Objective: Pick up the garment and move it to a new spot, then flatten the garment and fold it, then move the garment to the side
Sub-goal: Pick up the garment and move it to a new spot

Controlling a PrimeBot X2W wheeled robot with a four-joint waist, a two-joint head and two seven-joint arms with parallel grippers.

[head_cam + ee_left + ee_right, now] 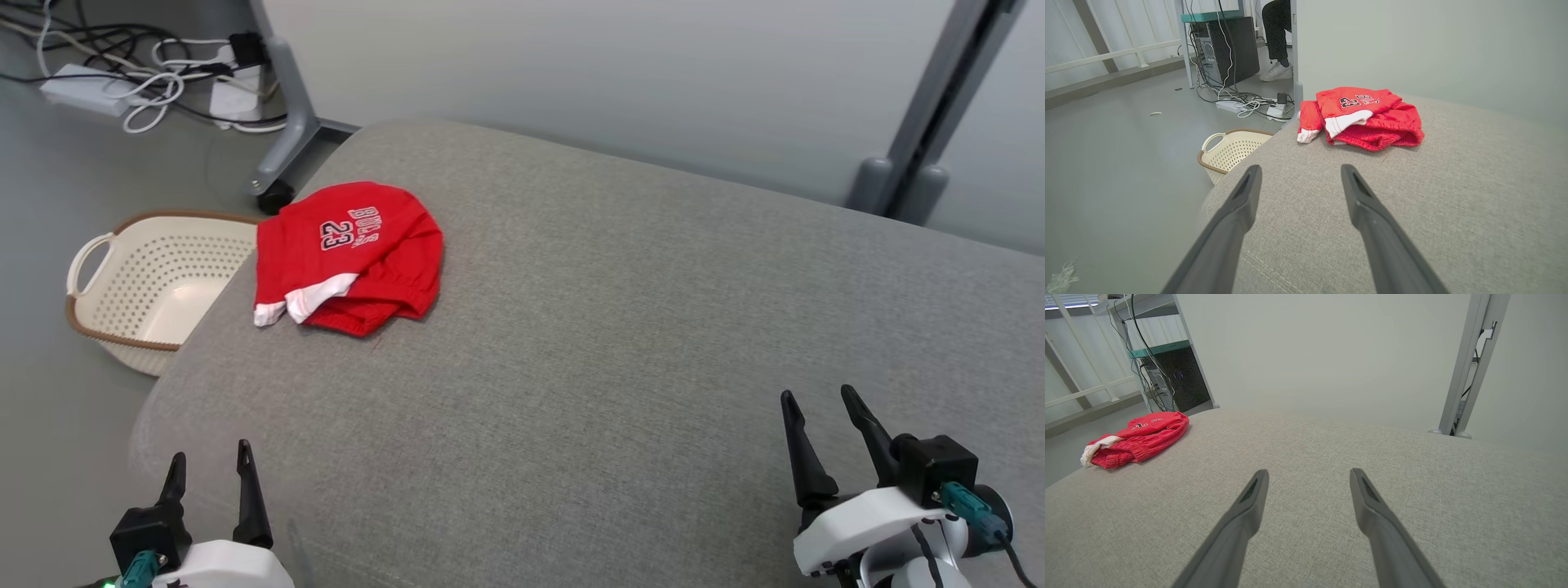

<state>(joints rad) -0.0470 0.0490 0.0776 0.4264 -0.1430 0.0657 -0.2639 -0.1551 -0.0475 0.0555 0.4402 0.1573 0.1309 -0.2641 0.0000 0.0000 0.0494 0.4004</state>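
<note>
Both pincers hover empty over the near edge of the grey cushion point(612, 327), left gripper point(211, 452) and right gripper point(818, 394) each spread wide. Well beyond them the red garment point(351, 257) lies bunched at the cushion's far left edge, beside the basket point(139, 269). It looks untouched, I reckon: pickup, flattening and folding all remain.

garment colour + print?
Red garment, white trim, white "BULLS" and black "23" print; clearest in head view.

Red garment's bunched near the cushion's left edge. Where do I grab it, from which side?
Take the red garment by its thick rolled near edge, coming from the robot's side with the open left tool. That edge bulges off the cushion and faces that tool, so it should pinch easily.
</note>
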